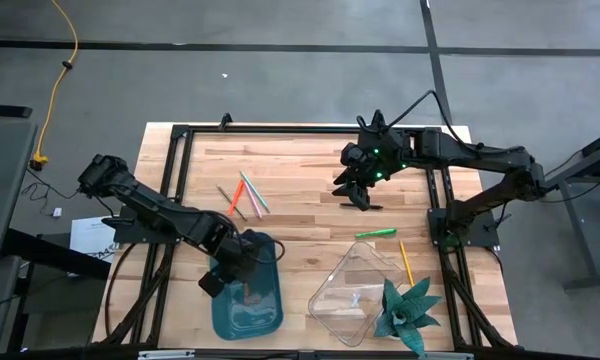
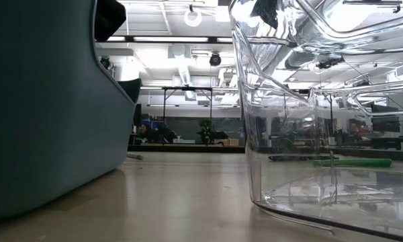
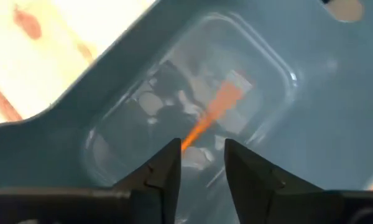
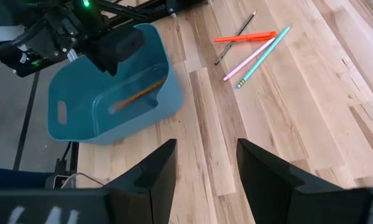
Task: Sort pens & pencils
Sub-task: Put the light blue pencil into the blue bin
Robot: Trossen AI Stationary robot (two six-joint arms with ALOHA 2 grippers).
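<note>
My left gripper (image 1: 242, 255) hangs open over the blue bin (image 1: 248, 300), fingers pointing down into it. An orange pencil (image 3: 214, 112) shows slanted inside the bin (image 4: 137, 96), below the fingers and apart from them. A red-orange pen (image 4: 245, 38), a dark thin pencil (image 4: 235, 38), a pink pencil (image 4: 248, 60) and a teal pencil (image 4: 264, 46) lie together on the table beyond the bin. A green pen (image 1: 375, 233) and a yellow pencil (image 1: 406, 262) lie by the clear container (image 1: 355, 290). My right gripper (image 1: 358, 195) waits open above the table's middle.
A green toy plant (image 1: 408, 312) stands at the clear container's right corner. A short dark stick (image 1: 373, 207) lies under my right gripper. In the low view the bin's wall (image 2: 47, 101) and the clear container (image 2: 322, 101) fill the foreground. A black frame (image 1: 180, 160) borders the table.
</note>
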